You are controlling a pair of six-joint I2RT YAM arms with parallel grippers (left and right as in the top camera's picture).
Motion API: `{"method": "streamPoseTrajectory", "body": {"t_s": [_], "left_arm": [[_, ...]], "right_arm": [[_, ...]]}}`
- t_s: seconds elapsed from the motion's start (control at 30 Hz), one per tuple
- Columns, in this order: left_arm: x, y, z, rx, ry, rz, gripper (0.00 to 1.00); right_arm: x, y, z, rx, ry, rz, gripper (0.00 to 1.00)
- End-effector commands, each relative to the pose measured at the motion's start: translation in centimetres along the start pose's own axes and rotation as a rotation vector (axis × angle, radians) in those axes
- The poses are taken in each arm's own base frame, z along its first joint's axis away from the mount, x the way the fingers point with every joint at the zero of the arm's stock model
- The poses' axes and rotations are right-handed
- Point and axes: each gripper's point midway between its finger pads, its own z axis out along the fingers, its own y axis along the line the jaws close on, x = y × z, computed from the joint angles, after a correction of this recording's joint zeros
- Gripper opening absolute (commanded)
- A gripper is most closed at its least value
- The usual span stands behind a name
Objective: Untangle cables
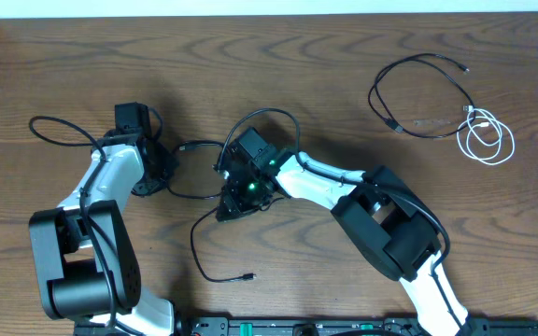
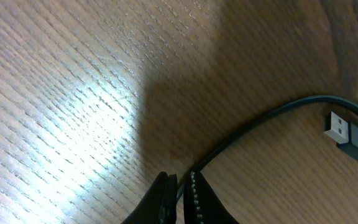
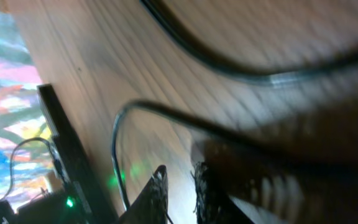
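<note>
A black cable (image 1: pixel 197 245) winds across the middle of the table, from a USB plug (image 2: pixel 347 134) between the two arms down to a small plug (image 1: pixel 248 277) near the front edge. My left gripper (image 1: pixel 166 173) is shut on this cable (image 2: pixel 260 121), which is pinched between the fingertips (image 2: pixel 180 177). My right gripper (image 1: pixel 226 210) hovers low over the same cable's middle. In the blurred right wrist view its jaws (image 3: pixel 179 171) stand slightly open over bare wood, and the cable (image 3: pixel 114 143) passes just left of them. A second black cable (image 1: pixel 418 57) and a coiled white cable (image 1: pixel 474 114) lie apart at the far right.
The left arm's own thicker black wire (image 1: pixel 54 131) loops out to the far left. The arm bases and a black rail (image 1: pixel 344 327) line the front edge. The wooden table (image 1: pixel 344 56) ends at a pale strip along the back.
</note>
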Motion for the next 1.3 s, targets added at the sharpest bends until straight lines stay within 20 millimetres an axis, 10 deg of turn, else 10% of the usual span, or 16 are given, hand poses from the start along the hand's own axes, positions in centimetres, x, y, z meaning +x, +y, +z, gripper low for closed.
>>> {"method": "streamPoseTrajectory", "body": {"t_s": [0.0, 0.37, 0.63, 1.27], "left_arm": [[-0.2, 0.3, -0.2, -0.010, -0.009, -0.031, 0.11], [-0.2, 0.4, -0.2, -0.011, -0.010, -0.031, 0.11], [0.0, -0.1, -0.2, 0.015, 0.002, -0.031, 0.13], [1.9, -0.3, 0.3, 0.045, 0.075, -0.027, 0.20]], "right_arm": [[-1.3, 0.6, 0.3, -0.034, -0.035, 0.004, 0.14], [-5.9, -0.6, -1.3, 0.058, -0.229, -0.028, 0.13], [-9.5, 2.2, -6.1, 0.036, -0.339, -0.201, 0.47], [-8.4, -6.6, -9.8, 0.218, -0.304, 0.056, 0.82]]}}
